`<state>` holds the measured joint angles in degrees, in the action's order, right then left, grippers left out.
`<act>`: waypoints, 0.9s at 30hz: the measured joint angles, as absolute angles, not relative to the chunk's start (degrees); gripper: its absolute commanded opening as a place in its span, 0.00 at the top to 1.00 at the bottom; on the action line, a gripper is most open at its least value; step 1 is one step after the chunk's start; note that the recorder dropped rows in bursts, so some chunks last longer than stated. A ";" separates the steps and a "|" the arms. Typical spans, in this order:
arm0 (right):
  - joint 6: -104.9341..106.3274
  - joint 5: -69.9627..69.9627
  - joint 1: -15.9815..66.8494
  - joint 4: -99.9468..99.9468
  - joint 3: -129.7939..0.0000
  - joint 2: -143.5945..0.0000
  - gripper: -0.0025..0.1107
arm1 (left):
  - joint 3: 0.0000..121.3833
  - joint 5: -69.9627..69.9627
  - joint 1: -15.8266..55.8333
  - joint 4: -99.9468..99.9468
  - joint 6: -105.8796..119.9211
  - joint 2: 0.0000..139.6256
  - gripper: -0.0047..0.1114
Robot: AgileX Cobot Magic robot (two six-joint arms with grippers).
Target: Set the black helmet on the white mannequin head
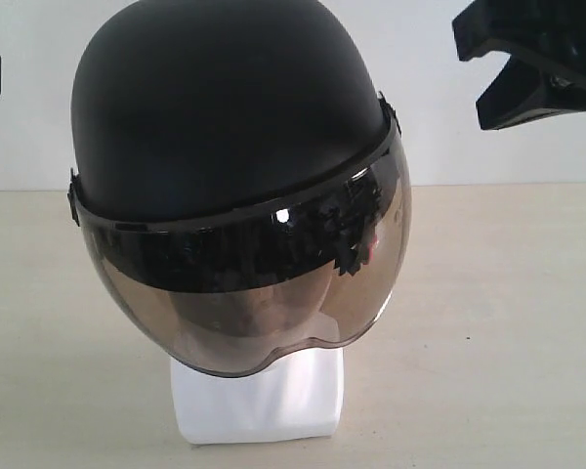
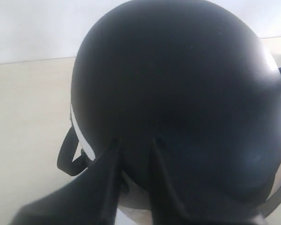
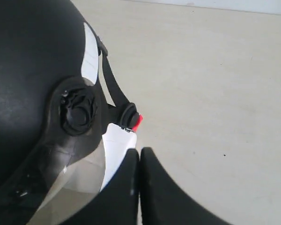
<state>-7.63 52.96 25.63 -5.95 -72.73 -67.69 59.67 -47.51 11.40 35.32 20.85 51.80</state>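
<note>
Helmet: matte black open-face helmet point(image 1: 234, 107) sits on the glossy white plastic mannequin head point(image 1: 259, 401) — only the white neck and base show below it.
Visor: smoky tinted curved visor point(image 1: 244, 293), down over the face.
Left gripper: black left gripper point(image 2: 135, 145) near the shell, 2 fingers parted, nothing between them.
Right gripper: black right gripper point(image 3: 139, 152) beside the visor's pivot — fingers pressed together, empty.
Table: beige tabletop point(image 1: 488, 322) under the base.

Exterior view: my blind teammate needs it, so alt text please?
A matte black helmet sits on a white mannequin head, its smoky visor down over the face. Only the head's white base shows below, standing on a beige table.
</note>
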 measured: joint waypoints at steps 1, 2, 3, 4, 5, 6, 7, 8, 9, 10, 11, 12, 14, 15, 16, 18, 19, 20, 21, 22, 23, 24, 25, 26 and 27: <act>-7.63 52.96 25.63 -5.95 -72.73 -68.01 0.98 | 59.67 -47.51 11.40 35.32 20.85 51.70 0.92; -7.53 52.82 25.63 -6.09 -72.73 -68.44 0.98 | 59.67 -47.39 11.40 35.19 20.71 51.55 0.92; -7.53 52.75 25.63 -6.31 -72.73 -68.74 0.98 | 59.67 -47.28 11.40 35.19 20.71 51.51 0.92; -7.53 52.70 25.63 -6.72 -72.73 -68.99 0.98 | 59.67 -47.15 11.40 35.19 20.71 51.35 0.92; -7.53 52.61 25.63 -7.28 -72.73 -69.10 0.98 | 59.67 -47.02 11.40 35.19 20.71 51.26 0.92; -7.53 52.57 25.63 -7.89 -72.73 -69.24 0.98 | 59.67 -46.69 11.40 35.05 20.71 51.13 0.92; -7.41 52.57 25.63 -8.44 -72.73 -69.36 0.98 | 59.67 -46.60 11.40 34.96 20.71 51.01 0.92; -6.95 52.47 25.63 -9.66 -72.73 -69.60 0.98 | 59.67 -46.47 11.40 34.93 20.71 50.91 0.92; -6.40 52.48 25.63 -10.67 -72.73 -69.74 0.98 | 59.67 -46.38 11.40 34.83 20.71 50.66 0.92; -5.70 52.48 25.63 -12.02 -72.73 -69.98 0.98 | 59.67 -46.38 11.40 34.83 20.71 50.66 0.92; -4.93 52.35 25.72 -13.38 -72.73 -70.24 0.98 | 59.67 -46.38 11.40 34.83 20.71 50.66 0.92; -4.47 52.35 25.72 -14.34 -72.73 -70.37 0.98 | 59.67 -46.38 11.40 34.71 20.71 50.66 0.92; -3.43 52.35 25.72 -16.01 -72.73 -70.89 0.98 | 59.67 -46.38 11.40 34.59 20.71 50.66 0.92; -3.19 52.35 25.72 -16.52 -72.73 -71.04 0.98 | 59.67 -46.38 11.40 34.59 20.71 50.66 0.92; -2.97 52.35 25.72 -16.94 -72.73 -71.29 0.98 | 59.67 -46.38 11.40 34.59 20.60 50.66 0.92; -2.71 52.35 25.72 -17.78 -72.73 -71.65 0.98 | 59.67 -46.38 11.40 34.59 20.39 50.66 0.92; -2.42 52.35 25.72 -18.56 -72.73 -71.92 0.98 | 59.67 -46.38 11.40 34.59 20.28 50.66 0.92; -1.94 52.35 25.72 -19.44 -72.73 -72.04 0.98 | 59.67 -46.38 11.40 34.59 20.30 50.66 0.92; -1.67 52.46 25.72 -20.40 -72.73 -72.32 0.98 | 59.67 -46.38 11.40 34.59 20.27 50.66 0.92; -1.53 52.58 25.72 -21.01 -72.73 -72.56 0.98 | 59.67 -46.38 11.40 34.59 20.27 50.66 0.92; -1.43 52.68 25.72 -21.82 -72.73 -72.70 0.98 | 59.67 -46.38 11.40 34.59 20.27 50.66 0.92; -1.45 52.68 25.72 -22.29 -72.73 -72.99 0.98 | 59.67 -46.38 11.40 34.59 20.27 50.66 0.92; -1.29 52.68 25.72 -22.62 -72.73 -73.12 0.98 | 59.67 -46.38 11.40 34.59 20.27 50.66 0.92; -1.29 52.68 26.00 -22.62 -72.73 -73.25 0.98 | 59.67 -46.38 11.40 34.59 20.27 50.66 0.92; -1.29 52.68 26.26 -22.49 -72.73 -73.37 0.98 | 59.67 -46.38 11.40 34.59 20.27 50.66 0.92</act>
<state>-1.29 52.68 26.26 -22.49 -72.73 -73.37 59.67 -46.38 11.40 34.59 20.27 50.66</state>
